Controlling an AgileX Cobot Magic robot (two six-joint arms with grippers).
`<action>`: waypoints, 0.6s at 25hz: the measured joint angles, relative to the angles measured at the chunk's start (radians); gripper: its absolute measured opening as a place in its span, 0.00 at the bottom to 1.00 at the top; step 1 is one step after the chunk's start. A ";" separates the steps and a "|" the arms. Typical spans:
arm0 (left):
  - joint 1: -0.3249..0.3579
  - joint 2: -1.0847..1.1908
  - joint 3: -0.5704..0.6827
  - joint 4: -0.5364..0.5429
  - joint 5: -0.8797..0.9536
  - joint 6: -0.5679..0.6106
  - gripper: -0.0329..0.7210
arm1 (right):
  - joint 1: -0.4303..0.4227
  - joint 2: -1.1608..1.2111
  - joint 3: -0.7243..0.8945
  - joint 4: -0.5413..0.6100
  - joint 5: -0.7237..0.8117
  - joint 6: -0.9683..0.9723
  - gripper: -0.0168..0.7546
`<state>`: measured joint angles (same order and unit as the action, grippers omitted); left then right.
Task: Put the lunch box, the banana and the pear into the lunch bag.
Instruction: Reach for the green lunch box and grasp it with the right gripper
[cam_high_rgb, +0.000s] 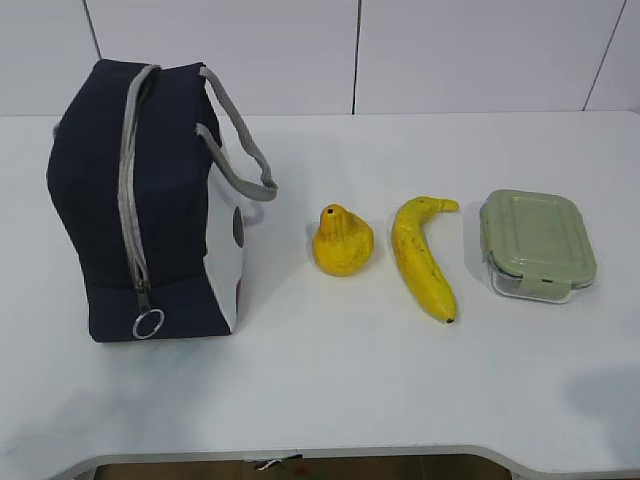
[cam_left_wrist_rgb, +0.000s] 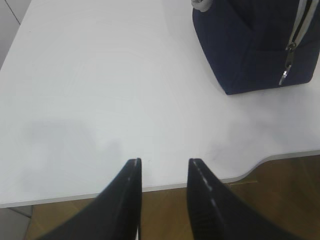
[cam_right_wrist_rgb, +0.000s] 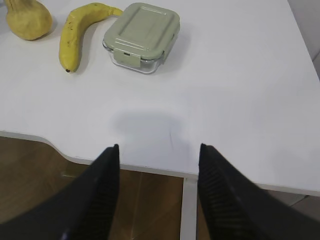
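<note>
The navy lunch bag (cam_high_rgb: 140, 205) stands at the table's left with its grey zipper open; it also shows in the left wrist view (cam_left_wrist_rgb: 255, 45). The yellow pear (cam_high_rgb: 343, 241), the banana (cam_high_rgb: 424, 256) and the green-lidded lunch box (cam_high_rgb: 536, 245) lie in a row to its right. The right wrist view shows the pear (cam_right_wrist_rgb: 27, 19), the banana (cam_right_wrist_rgb: 77, 35) and the lunch box (cam_right_wrist_rgb: 142, 36) far ahead. My left gripper (cam_left_wrist_rgb: 164, 161) is open and empty over the table's near edge. My right gripper (cam_right_wrist_rgb: 159, 146) is open and empty over the near edge. Neither gripper shows in the exterior view.
The white table (cam_high_rgb: 330, 380) has a curved front edge with a notch (cam_left_wrist_rgb: 260, 165) near the bag. A white wall stands behind. The brown floor (cam_right_wrist_rgb: 150, 200) shows below the table's edge.
</note>
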<state>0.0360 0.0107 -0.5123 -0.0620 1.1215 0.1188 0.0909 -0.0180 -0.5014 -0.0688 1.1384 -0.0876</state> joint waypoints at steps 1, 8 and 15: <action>0.000 0.000 0.000 0.000 0.000 0.000 0.36 | 0.000 0.000 0.000 0.000 0.000 0.000 0.57; 0.000 0.000 0.000 0.000 0.000 0.000 0.36 | 0.000 0.000 0.000 0.000 0.000 0.000 0.57; 0.000 0.000 0.000 0.000 0.000 0.000 0.36 | 0.000 0.000 0.000 0.000 0.000 0.000 0.57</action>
<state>0.0360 0.0107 -0.5123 -0.0620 1.1215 0.1188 0.0909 -0.0180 -0.5014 -0.0688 1.1384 -0.0876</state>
